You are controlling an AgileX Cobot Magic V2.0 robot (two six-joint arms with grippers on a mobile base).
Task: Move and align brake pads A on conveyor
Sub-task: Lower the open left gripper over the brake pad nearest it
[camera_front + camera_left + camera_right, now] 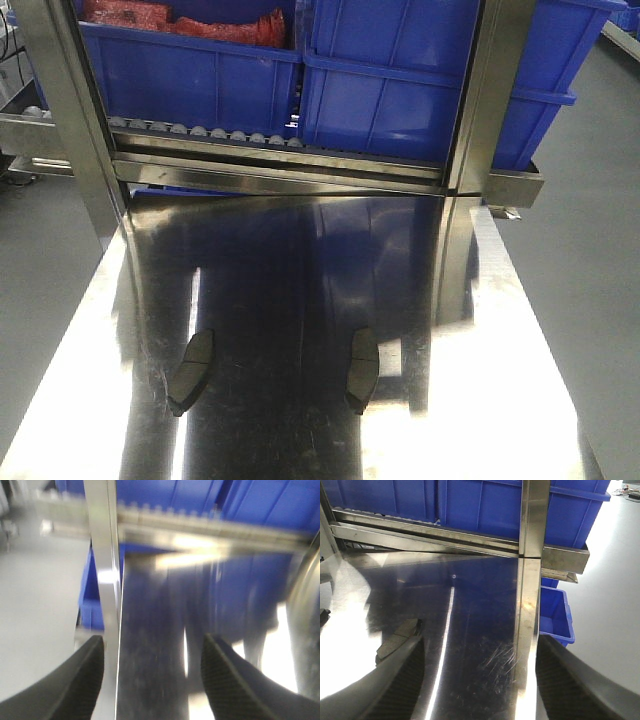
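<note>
jaws wide, empty: left gripper (152, 647), right gripper (480, 647) | you centre over left brake pad, grip across its width

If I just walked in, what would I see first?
The big blue bins on the rack at the back jump out first, and the left one has something red inside. Below them the shiny metal table gleams like a mirror. Two small dark pads lie apart on it near the front: the left pad and the right pad.
</note>
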